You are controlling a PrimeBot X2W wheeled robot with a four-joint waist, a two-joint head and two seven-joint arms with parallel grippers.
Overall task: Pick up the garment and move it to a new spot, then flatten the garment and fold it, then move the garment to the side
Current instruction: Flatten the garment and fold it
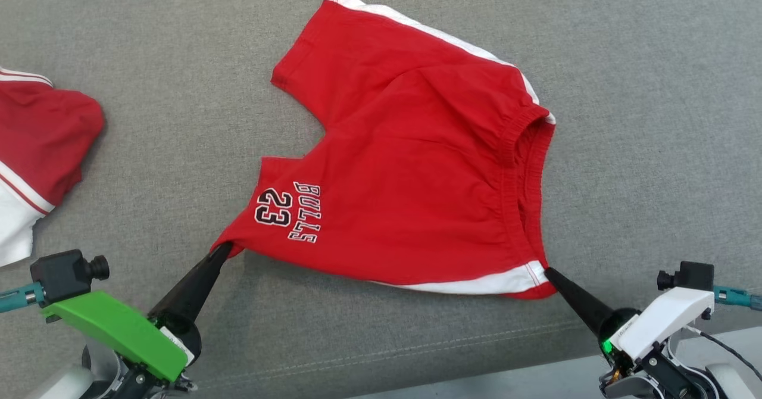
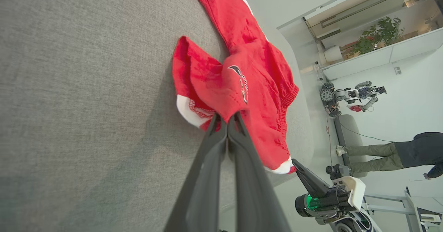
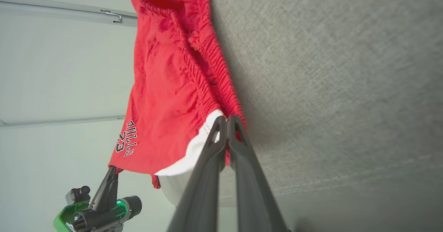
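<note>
Red shorts (image 1: 411,167) on grey cushion (image 1: 149,89), left gripper (image 1: 224,248) pinching leg hem, right gripper (image 1: 548,271) pinching waistband corner near front edge, person (image 2: 398,155) in left wrist view

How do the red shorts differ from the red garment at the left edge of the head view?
The shorts are spread out, gripped at two near corners by the left gripper and right gripper; the other garment lies bunched and untouched. The shorts show a BULLS 23 print; the other garment shows none. Both are red with white trim, on the grey surface.
</note>
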